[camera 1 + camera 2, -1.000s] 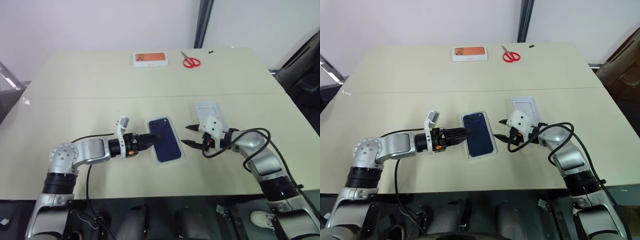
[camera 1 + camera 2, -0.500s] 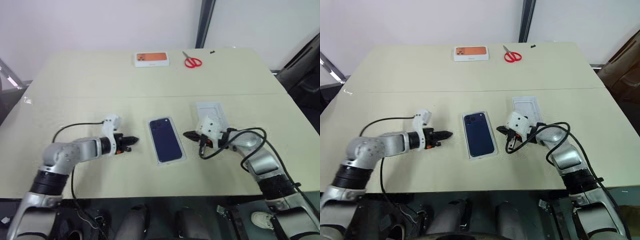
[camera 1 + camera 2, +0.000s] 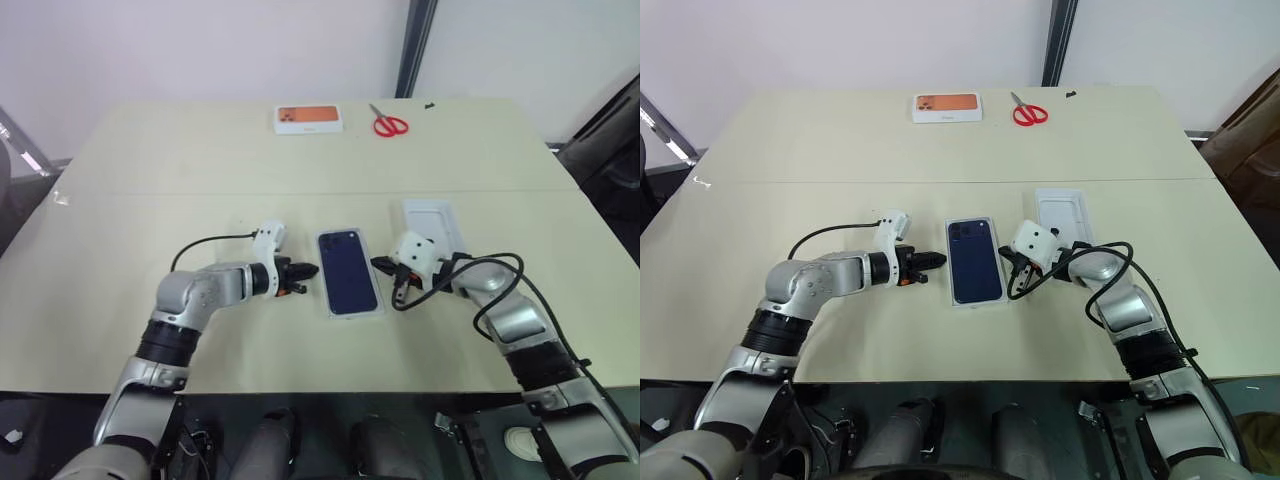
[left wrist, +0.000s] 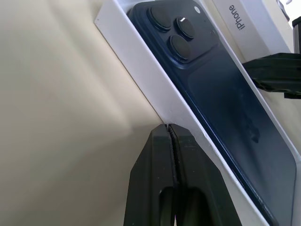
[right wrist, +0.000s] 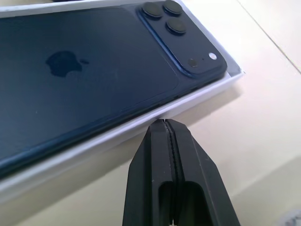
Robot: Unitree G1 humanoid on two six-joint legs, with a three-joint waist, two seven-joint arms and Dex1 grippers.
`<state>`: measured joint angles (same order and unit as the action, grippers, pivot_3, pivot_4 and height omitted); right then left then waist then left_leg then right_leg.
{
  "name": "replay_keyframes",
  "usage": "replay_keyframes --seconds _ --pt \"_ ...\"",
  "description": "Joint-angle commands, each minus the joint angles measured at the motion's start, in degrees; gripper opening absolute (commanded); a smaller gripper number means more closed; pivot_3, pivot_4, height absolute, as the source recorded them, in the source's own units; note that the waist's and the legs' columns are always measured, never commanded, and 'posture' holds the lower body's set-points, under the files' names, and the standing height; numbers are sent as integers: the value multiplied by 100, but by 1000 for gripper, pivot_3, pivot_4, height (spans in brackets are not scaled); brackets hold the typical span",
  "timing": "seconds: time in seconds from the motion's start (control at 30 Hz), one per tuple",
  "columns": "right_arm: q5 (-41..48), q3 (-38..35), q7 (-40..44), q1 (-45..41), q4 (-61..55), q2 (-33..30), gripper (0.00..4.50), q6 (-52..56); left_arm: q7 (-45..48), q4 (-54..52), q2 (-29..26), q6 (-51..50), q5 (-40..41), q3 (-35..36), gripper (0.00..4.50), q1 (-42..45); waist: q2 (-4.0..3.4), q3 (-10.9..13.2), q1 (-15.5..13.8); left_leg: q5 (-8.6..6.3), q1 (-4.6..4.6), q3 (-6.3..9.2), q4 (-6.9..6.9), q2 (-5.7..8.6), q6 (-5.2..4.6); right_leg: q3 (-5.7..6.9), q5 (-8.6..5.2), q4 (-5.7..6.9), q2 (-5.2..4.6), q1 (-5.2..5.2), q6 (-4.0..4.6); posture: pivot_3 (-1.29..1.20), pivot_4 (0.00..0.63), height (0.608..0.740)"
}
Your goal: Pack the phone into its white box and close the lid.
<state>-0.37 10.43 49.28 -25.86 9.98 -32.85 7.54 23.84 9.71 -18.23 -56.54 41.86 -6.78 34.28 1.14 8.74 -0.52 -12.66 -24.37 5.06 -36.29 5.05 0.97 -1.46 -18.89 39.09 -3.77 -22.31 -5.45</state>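
Left end effector (image 3: pixel 308 271), fingers pressed together and grasping nothing, points at the left long edge of the white box (image 3: pixel 327 298), tips just beside its rim. Right end effector (image 3: pixel 378 263), likewise clenched and empty, meets the box's right edge from the opposite side. The phone (image 3: pixel 348 271) lies back-up inside the white box, camera bump at the far end. A white lid (image 3: pixel 431 220) rests on the desk (image 3: pixel 180 180) just right. At the far edge: an orange-pictured box (image 3: pixel 309 119) and red scissors (image 3: pixel 389 124).
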Motion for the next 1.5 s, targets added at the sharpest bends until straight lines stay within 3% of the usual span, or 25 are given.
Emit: replay_keyframes --seconds 0.03,0.33,0.7,1.2,1.5 --pt "60 -127 21 -118 -96 -47 0 -135 259 127 246 147 -233 -62 91 177 0 0 -4 0 0 -1 0 0 0 0 0 0 0 0 0 0 150 734" --pt "76 -188 42 12 -191 -194 0 -94 675 979 588 540 -880 110 91 642 0 0 0 0 0 0 -1 0 0 1 0 1 1 0 0 0 150 734" --pt "70 -264 54 -16 -163 -259 0 -61 790 808 858 413 -1141 113 91 505 0 0 -7 0 0 0 -1 0 0 1 0 1 1 0 0 0 150 734" --pt "214 -709 171 427 -456 -821 0 90 1004 862 1399 424 -1496 -73 91 613 1 1 -19 -1 -2 0 -3 0 -1 2 0 1 1 1 -1 0 150 734" --pt "185 -748 114 497 -507 -834 0 92 1096 838 1412 403 -1595 -12 91 610 1 1 -11 0 -2 -1 -2 0 -1 1 0 1 2 1 -1 0 150 734"
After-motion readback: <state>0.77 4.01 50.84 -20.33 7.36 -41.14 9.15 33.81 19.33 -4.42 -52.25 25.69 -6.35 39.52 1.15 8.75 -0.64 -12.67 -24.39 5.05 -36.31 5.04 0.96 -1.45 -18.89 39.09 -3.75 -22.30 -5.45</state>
